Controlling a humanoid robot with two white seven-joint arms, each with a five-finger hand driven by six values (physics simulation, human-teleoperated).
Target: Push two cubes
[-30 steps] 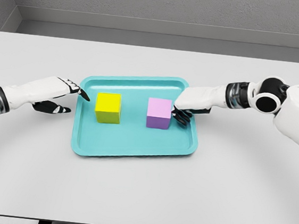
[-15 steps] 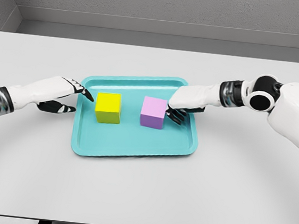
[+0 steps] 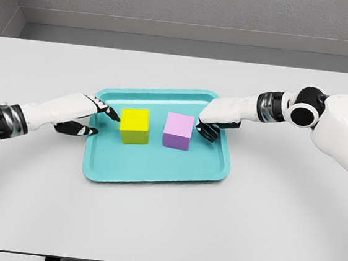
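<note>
- On the shallow teal plastic tray [image 3: 158, 166], at the middle of the white table [image 3: 163, 229], I have both cubes near the tray's far half: the glossy yellow cube [image 3: 134, 126] toward 9 o'clock and the matte lilac cube [image 3: 178, 131] toward 3 o'clock, with a clear gap between them.
- My left hand [image 3: 85, 114] comes in from 9 o'clock with its index finger stretched out, tip touching or just beside the yellow cube's outer face, the other fingers loosely curled beneath; it grips nothing.
- My right hand [image 3: 215, 121] comes in from 3 o'clock, fingers [image 3: 209, 132] bent down against or just beside the lilac cube's outer face; it has hold of nothing either.
- Risk one: the left fingertip sits high and beside the middle of the cube's outer face, at about 9 o'clock of it. I judge an off-centre push could spin the cube rather than slide it straight.
- Risk two: a high push could tip either cube over.
- Risk three: unequal pressure could make the cubes meet skewed, one riding past the other toward the 12 o'clock rim.
- Risk four: the tray looks light; hard shoving or a knuckle catching its lip might drag it across the table.
</note>
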